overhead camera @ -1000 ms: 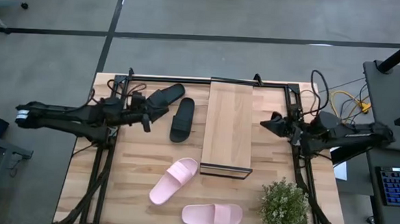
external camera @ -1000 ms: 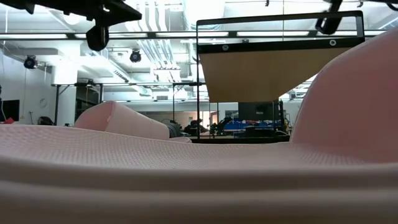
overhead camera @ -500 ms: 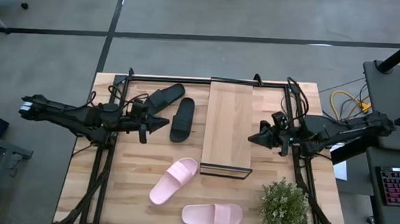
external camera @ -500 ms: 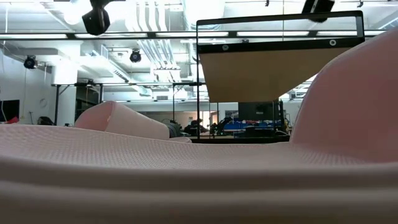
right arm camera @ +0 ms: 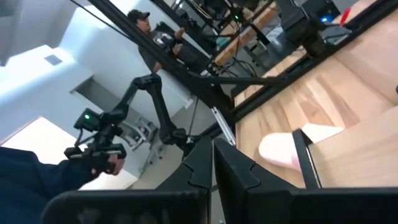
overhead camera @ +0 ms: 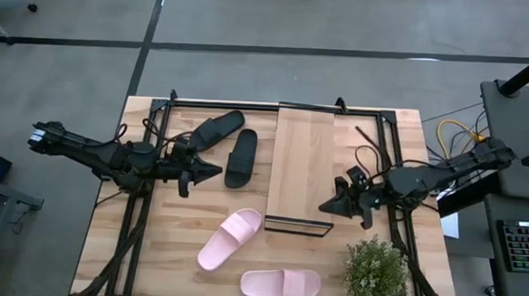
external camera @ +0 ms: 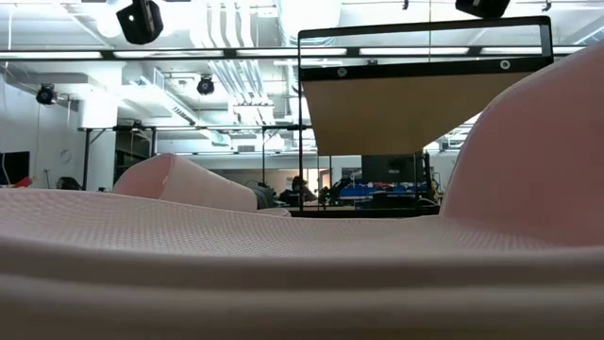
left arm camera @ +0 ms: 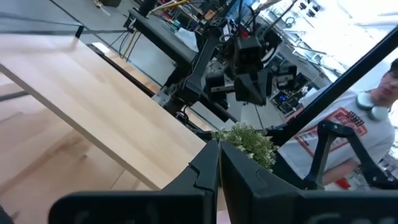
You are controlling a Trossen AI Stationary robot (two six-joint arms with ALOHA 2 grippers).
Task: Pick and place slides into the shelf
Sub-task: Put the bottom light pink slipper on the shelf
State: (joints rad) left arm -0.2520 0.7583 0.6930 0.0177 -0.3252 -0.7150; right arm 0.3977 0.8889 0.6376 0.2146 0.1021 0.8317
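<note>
Left gripper [overhead camera: 216, 170]: fingers pressed together, holding nothing, tip pointing toward the shelf, just beside the near black slide. Right gripper [overhead camera: 323, 208]: fingers likewise pressed together and empty, tip at the shelf's right edge near its front end. In each wrist view the arm's own dark fingers [left arm camera: 214, 168] meet with no gap; the right wrist view shows the same [right arm camera: 208, 163].

Black slide [overhead camera: 240, 158]: lies left of the shelf, long axis running front to back, nearly parallel to the shelf. Second black slide [overhead camera: 217, 127]: behind and left of the first, long axis diagonal, one end toward the table's back edge.

Shelf [overhead camera: 301, 168]: light-wood plank top on a black frame, mid-table, long axis front to back. Nothing rests on it.

Pink slide [overhead camera: 229, 239]: in front of the shelf's left corner, long axis diagonal. Second pink slide [overhead camera: 281, 284]: near the table's front edge, long axis left to right. The low view is largely filled by this pink slide.

Small potted plant [overhead camera: 376, 272]: front right of the table [overhead camera: 168, 252].
</note>
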